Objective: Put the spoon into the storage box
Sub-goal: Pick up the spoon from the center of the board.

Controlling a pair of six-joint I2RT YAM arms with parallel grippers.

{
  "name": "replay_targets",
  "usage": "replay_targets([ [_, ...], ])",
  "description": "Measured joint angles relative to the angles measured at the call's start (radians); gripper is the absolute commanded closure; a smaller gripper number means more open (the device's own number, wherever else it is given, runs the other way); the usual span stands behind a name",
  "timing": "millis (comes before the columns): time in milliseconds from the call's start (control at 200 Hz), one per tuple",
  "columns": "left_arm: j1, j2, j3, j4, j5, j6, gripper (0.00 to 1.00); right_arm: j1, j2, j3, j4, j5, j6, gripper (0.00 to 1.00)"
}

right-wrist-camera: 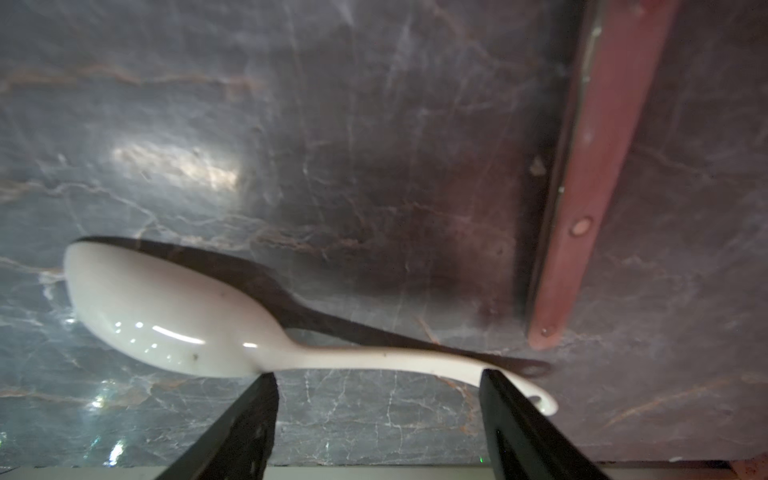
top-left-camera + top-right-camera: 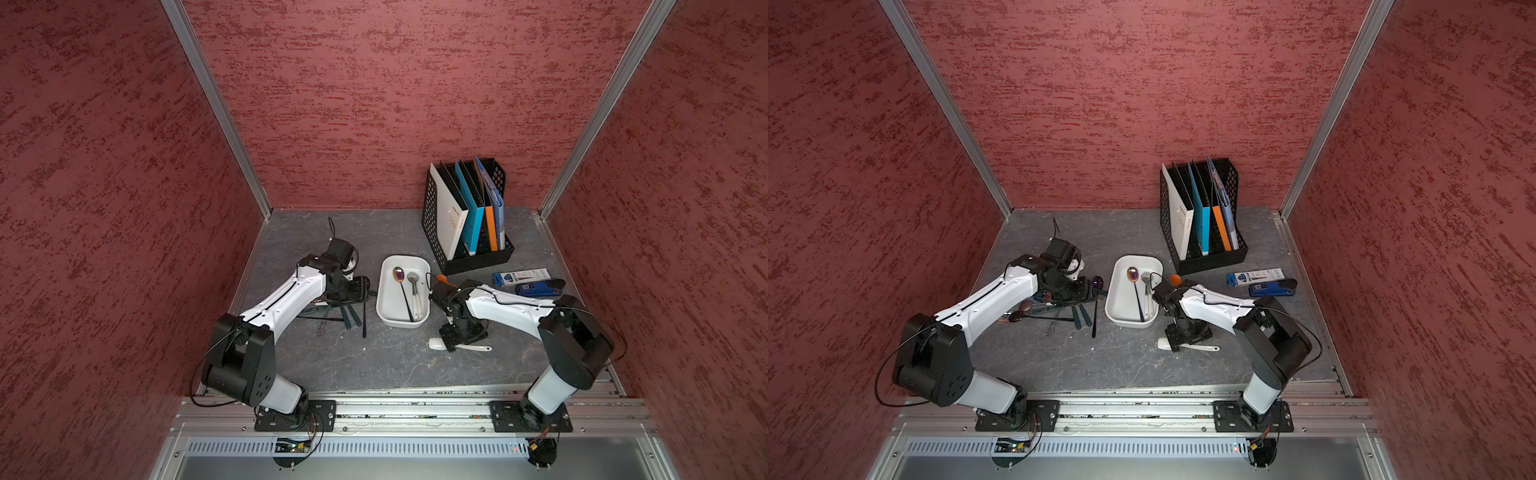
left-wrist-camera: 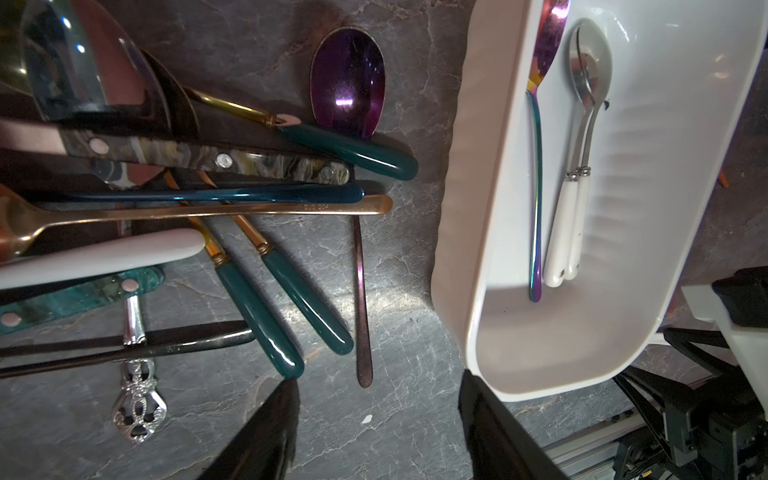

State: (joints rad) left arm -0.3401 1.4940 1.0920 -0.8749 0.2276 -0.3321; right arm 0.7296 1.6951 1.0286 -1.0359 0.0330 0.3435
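Right jaws: Apart and empty. The right gripper (image 1: 376, 376) hangs low over a white ceramic spoon (image 1: 174, 320), with one fingertip by its neck and the other by the hooked end of its handle.
Left jaws: Apart and empty. The left gripper (image 3: 380, 382) sits over the cutlery pile (image 3: 232, 195), left of the storage box (image 3: 469, 166).
Spoon: It lies flat on the grey marbled table (image 2: 374, 365), outside the box and near its front right corner.
Storage box: It stands between the two arms in both top views. Inside, a rainbow spoon (image 3: 536, 187) and white-handled cutlery (image 3: 561, 232) lie lengthwise, side by side.
Stage: This looks like the approach to a pick, with the grasp not yet made.
Risk, grip: The fingertips appear lined up along the handle rather than across it. Closing like this could catch nothing, or shove the glossy spoon across the slick table.
Risk, slip: A pinch on the thin, curved handle could let the heavy bowl swing down and pull free during the lift.
Risk, neighbours: A reddish riveted handle (image 1: 582, 208) lies near the spoon's hooked end, and a skidding spoon could knock it.
Risk, placing: The box holds cutlery on one side, so a careless drop could land on it or clip the rim.
Background: The black file rack (image 2: 432, 232) stands well apart.
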Motion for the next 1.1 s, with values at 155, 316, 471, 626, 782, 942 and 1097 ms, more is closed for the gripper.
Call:
replay_targets([
  [155,0.008,0.000,0.000,0.001,0.001,0.000,0.35,0.000,0.051,0.045,0.012,0.003,-0.042,0.20],
  [316,0.014,0.000,0.000,0.000,0.002,0.000,0.35,0.000,0.076,0.050,0.036,-0.003,-0.068,0.21],
  [471,0.016,0.000,0.000,0.000,0.002,0.000,0.35,0.000,0.082,0.053,0.048,-0.033,-0.072,0.27],
  [626,0.017,0.000,0.000,0.000,0.002,0.000,0.35,-0.004,0.068,0.027,0.088,-0.084,-0.062,0.33],
  [782,0.019,0.001,0.000,0.000,0.003,0.001,0.35,-0.007,0.041,-0.007,0.121,-0.097,-0.032,0.38],
  [942,0.019,0.011,0.006,-0.002,0.003,0.001,0.35,-0.008,0.018,-0.033,0.147,-0.092,0.015,0.43],
  [1097,0.019,0.013,0.011,-0.004,0.005,0.001,0.35,-0.013,0.018,-0.035,0.150,-0.094,0.071,0.54],
])
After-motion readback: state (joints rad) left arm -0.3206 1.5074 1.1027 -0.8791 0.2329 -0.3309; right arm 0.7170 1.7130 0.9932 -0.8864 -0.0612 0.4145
